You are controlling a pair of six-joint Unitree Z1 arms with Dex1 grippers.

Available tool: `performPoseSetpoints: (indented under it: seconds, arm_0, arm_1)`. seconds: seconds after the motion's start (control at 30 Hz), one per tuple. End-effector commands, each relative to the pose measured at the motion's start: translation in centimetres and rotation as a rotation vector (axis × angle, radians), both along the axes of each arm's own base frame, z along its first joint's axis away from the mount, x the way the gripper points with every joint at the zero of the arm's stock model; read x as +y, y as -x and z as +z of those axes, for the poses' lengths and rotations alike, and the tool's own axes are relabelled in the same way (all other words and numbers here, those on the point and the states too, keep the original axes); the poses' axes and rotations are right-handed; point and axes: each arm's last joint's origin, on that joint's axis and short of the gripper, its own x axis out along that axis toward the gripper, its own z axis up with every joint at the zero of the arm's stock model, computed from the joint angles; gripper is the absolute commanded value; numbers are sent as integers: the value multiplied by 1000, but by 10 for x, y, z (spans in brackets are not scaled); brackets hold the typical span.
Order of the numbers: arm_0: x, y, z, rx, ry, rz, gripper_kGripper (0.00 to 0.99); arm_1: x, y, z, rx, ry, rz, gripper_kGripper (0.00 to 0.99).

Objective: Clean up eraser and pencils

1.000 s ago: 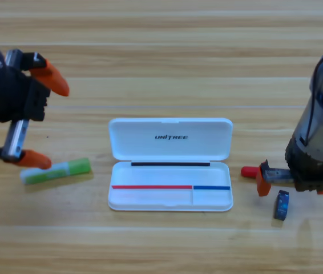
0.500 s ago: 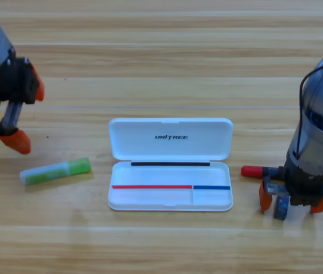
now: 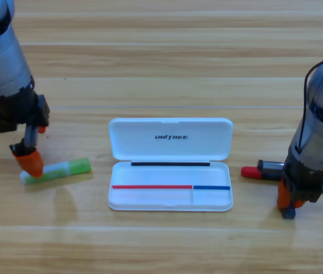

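Wooden table [image 3: 161, 51]: one eraser [image 3: 289, 212] in right claw [image 3: 290, 201], left claw [image 3: 29, 162] empty above one highlighter [image 3: 59, 170].

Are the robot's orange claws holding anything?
The right one holds the eraser; the left one is empty. The right tool is down over the eraser, hiding most of it. The left tool is above the green highlighter's pale end.

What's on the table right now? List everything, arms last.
case: one, white, open, table centre.
highlighter: one, pale green with bright green cap, lying left of the case.
marker: one, red cap showing, right of the case, barrel mostly hidden under the right arm.
eraser: one, dark, only a corner visible beneath the right hand.
table: one, wooden.
left hand: one, orange jaws, above the highlighter's pale end.
right hand: one, orange jaws, down over the eraser, right of the case.
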Motion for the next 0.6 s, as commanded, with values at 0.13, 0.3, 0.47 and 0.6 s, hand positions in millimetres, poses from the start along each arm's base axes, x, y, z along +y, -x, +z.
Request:
performPoseSetpoints:
  seconds: [0.13, 0.3, 0.47, 0.6]
  arm_0:
    - [-2, -9, -32, 120, 3, 55, 953]
    - [-4, -11, -36, 124, 13, 51, 960]
    - [-3, -10, -39, 109, 24, 31, 960]
    - [-1, -7, -46, 84, 35, 22, 960]
  arm_1:
    - [-2, 0, -9, 110, 31, 141, 0]
    - [17, 11, 56, -17, 146, 603, 0]
    - [31, 20, 81, 19, 264, 1132, 0]
    - [44, 26, 79, 73, 189, 1422, 0]
